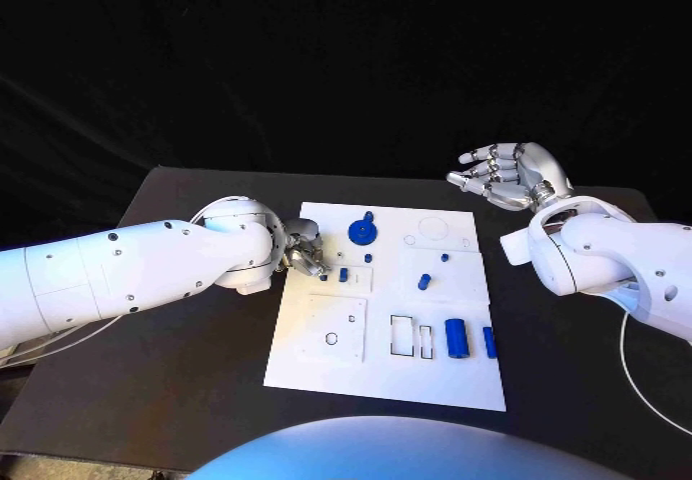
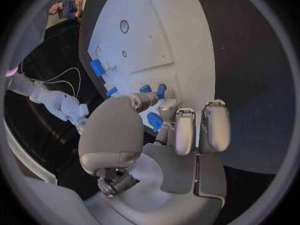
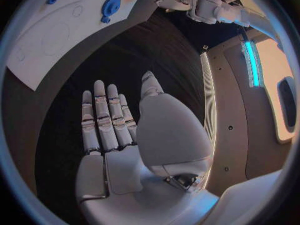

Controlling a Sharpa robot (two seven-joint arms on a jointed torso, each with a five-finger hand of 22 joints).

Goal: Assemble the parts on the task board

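The white task board lies in the middle of the black table. My left hand is at the board's left edge, fingers curled in. In the left wrist view it pinches a small blue part between thumb and fingers, just over the board. Beside the fingertips stand two small blue parts. A blue round part sits near the board's far edge. A blue cylinder and a blue bar lie at the near right. My right hand hovers off the far right corner, fingers spread and holding nothing.
More small blue parts stand mid-board, and rectangular cut-outs lie left of the cylinder. In the right wrist view the blue round part and board lie beyond my open right hand. Bare black table surrounds the board.
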